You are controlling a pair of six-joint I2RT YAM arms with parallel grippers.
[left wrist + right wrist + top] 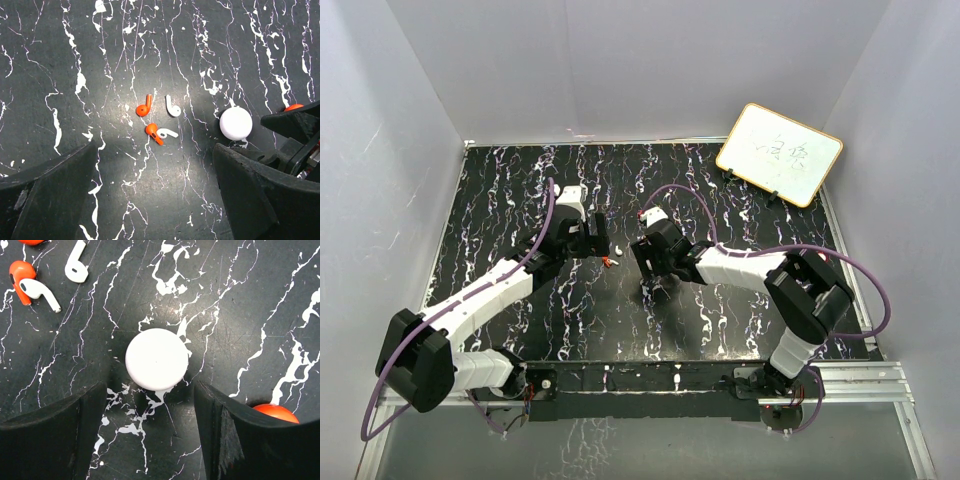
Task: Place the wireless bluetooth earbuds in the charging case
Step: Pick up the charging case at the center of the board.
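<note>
The white round case (156,359) looks shut, so nothing shows inside it. It lies flat on the black table (620,320), just ahead of the fingers of the right gripper (150,390). Those jaws are wide apart and do not squeeze it. A red round case (272,412) peeks out beside one finger.

The red earbuds (144,106) and white earbuds (172,106) lie loose, just ahead of the left gripper (155,152), whose jaws are wide and hold nothing. The right arm reaches low and the left stays higher, tips close together.
</note>
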